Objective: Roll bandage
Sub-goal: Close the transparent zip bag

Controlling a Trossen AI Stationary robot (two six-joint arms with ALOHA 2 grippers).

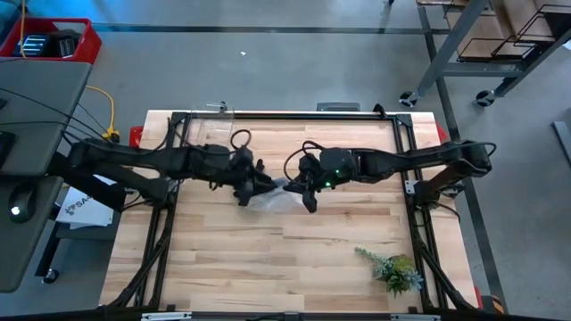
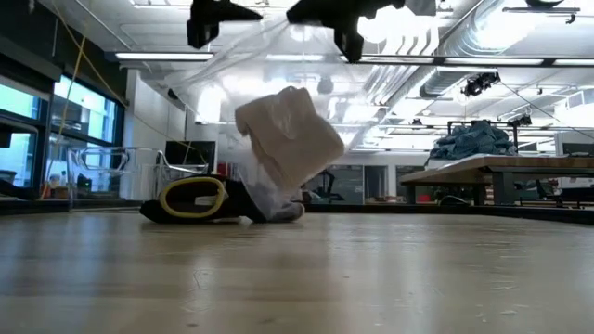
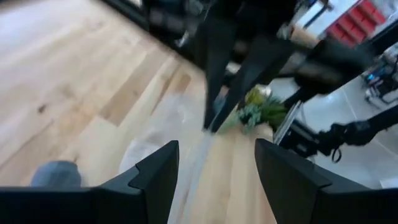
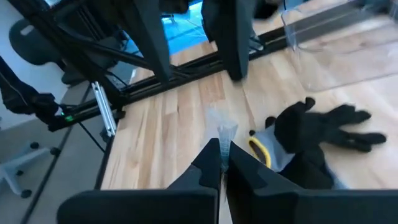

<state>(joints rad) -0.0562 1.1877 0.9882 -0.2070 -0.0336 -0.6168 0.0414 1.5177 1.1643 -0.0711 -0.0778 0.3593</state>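
One glove, one clear bag, two grippers above, right fingers pinching bag

Grey concrete floor, red bin, bright ceiling lights, window

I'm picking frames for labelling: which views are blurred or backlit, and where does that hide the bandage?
Left wrist view: motion-smeared; the open left gripper is crisp, the table and plant sprig streaked. Low view: bright ceiling lights behind the hanging bandage wash out its sheer upper part. Right wrist view: sharp; the right gripper pinches the bandage beside the glove. High view: evenly lit.
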